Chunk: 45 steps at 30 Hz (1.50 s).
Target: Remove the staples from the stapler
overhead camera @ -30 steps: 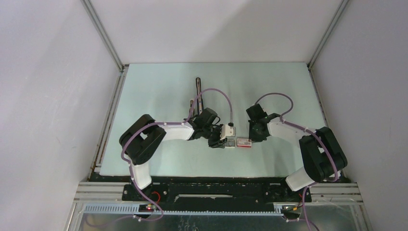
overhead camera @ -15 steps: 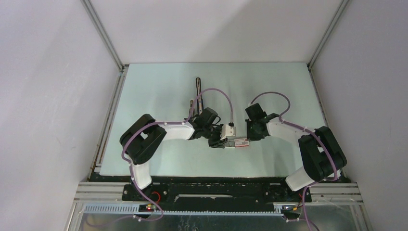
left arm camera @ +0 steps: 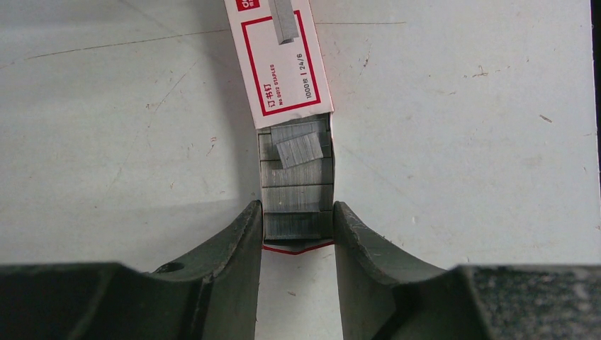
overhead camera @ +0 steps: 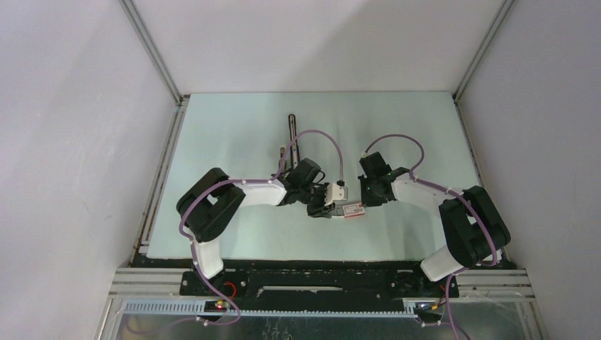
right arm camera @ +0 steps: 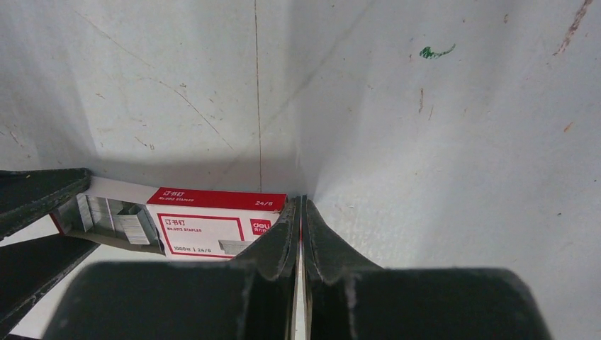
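Note:
The stapler (overhead camera: 291, 134) is a thin black bar lying lengthwise at the table's far middle, untouched. A small pale strip (overhead camera: 282, 152) beside its near end looks like part of the stapler. My left gripper (overhead camera: 322, 209) (left arm camera: 298, 219) is shut on the grey tray (left arm camera: 296, 184) of a red-and-white staple box (overhead camera: 352, 210) (left arm camera: 280, 64); the tray holds several staple blocks. My right gripper (overhead camera: 366, 200) (right arm camera: 298, 202) is shut and empty, its tips against the box's (right arm camera: 212, 219) far end.
Both arms meet at the table's near middle, wrists almost touching across the box. The left gripper's fingers (right arm camera: 35, 191) show at the left edge of the right wrist view. Grey walls enclose the table on three sides.
My right gripper has moved left against the box, and the box's sleeve has slid left toward my left gripper. The left arm and the stapler have not moved.

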### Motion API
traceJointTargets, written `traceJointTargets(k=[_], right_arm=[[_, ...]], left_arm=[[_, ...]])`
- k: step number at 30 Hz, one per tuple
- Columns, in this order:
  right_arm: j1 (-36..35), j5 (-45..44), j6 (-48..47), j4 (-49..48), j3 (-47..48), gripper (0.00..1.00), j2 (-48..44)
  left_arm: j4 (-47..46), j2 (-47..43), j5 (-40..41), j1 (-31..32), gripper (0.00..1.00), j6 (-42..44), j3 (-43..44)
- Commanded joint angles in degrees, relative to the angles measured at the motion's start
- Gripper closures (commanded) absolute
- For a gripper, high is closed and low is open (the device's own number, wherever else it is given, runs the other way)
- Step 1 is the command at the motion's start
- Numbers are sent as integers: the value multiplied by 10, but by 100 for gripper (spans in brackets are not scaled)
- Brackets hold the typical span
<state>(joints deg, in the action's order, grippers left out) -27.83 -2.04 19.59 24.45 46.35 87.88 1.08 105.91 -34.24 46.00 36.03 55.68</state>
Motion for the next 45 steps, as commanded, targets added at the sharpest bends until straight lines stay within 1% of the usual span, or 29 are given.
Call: traceJointTargets(k=[1,9,15,20,24,26,31,39,42,45], right_arm=[[-12,14,-3,-7,14,91,-8],[-23,5,29,12,14,90,-6],[-33,15,49,-13,14,90,3],[-34,53,59,-37,14,90,10],[-35,60,63,-38,14,90,13],[-35,44,67,-31,14,90,9],[-25,-17,71,-2,14,90,-12],[-10,-32,64,14,10,90,-43],[-6,-31,65,15,4,90,-50],[-2,-31,66,13,-2,90,-60]], left_arm=[[52,35,63,5,58,7,-21],[45,32,62,5,58,1,-26],[44,32,57,5,58,3,-26],[44,30,52,5,58,4,-27],[45,30,52,4,58,4,-27],[45,30,53,5,56,2,-28],[44,11,58,5,49,2,-35],[15,-60,70,5,35,-20,-59],[3,-86,72,4,32,-31,-70],[-8,-123,82,5,31,-52,-88]])
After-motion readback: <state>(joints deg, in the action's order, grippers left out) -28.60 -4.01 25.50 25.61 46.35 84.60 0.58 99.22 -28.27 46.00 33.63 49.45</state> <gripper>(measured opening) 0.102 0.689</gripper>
